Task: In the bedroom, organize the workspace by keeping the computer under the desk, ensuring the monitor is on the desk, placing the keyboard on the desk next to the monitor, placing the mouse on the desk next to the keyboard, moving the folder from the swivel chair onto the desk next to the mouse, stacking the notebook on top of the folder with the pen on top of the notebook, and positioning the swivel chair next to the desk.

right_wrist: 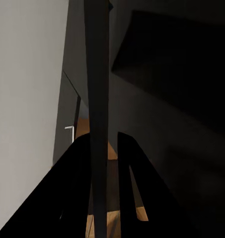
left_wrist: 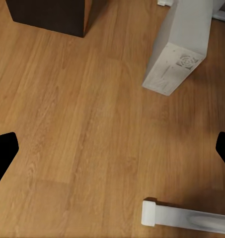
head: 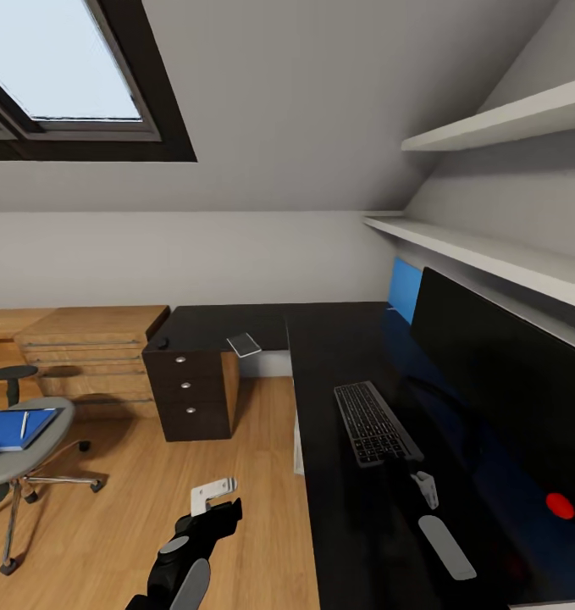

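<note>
Keyboard (head: 375, 422) held in right jaws above desk (head: 338, 356) before monitor (head: 507, 381); left jaws apart over floor (left_wrist: 82, 124).

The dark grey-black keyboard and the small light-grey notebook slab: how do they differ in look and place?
The dark grey-black keyboard is long with rows of keys; the small light-grey notebook slab is short and plain. The keyboard is held up by the right gripper before the wide black monitor; the notebook lies near the black drawer unit. Only the notebook rests on the glossy black desk.

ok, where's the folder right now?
Head view, far left: the folder lies on the swivel chair seat with the pen on top, well away from the desk.
</note>
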You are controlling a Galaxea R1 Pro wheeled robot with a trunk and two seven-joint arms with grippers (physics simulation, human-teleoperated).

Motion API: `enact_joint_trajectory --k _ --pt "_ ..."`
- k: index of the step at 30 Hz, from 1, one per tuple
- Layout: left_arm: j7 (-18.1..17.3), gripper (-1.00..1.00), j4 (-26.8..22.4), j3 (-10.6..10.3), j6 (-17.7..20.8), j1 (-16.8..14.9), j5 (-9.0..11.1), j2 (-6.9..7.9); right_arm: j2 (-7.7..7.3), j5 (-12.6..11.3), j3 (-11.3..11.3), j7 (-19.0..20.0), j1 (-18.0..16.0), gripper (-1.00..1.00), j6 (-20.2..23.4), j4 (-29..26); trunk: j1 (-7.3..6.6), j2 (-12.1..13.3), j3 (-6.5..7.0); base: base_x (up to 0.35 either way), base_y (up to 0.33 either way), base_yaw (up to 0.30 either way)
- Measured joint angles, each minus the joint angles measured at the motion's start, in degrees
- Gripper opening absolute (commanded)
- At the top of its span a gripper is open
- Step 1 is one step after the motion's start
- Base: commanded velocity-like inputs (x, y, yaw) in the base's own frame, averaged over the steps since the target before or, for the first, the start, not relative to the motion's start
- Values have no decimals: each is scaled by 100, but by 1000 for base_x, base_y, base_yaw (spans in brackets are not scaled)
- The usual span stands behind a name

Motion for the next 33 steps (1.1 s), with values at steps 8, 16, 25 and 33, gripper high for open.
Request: enact_joint_trajectory --k 8,16,25,33 --pt "-11 100 -2 -9 -1 0 -1 0 -1 -7 -60 -4 0 -100 -2 -1 0 0 0 83 -124 0" --pt "-13 100 0 -9 0 0 8 0 7 -6 -141 6 0 -100 0 6 0 0 0 4 -5 0" --pt "-11 100 0 -9 0 0 8 0 18 -6 -183 2 0 -100 -16 6 0 0 0 0 0 0" --pt "-9 100 0 -9 0 0 8 0 23 -5 -208 2 1 -100 -23 7 0 0 0 0 0 0"
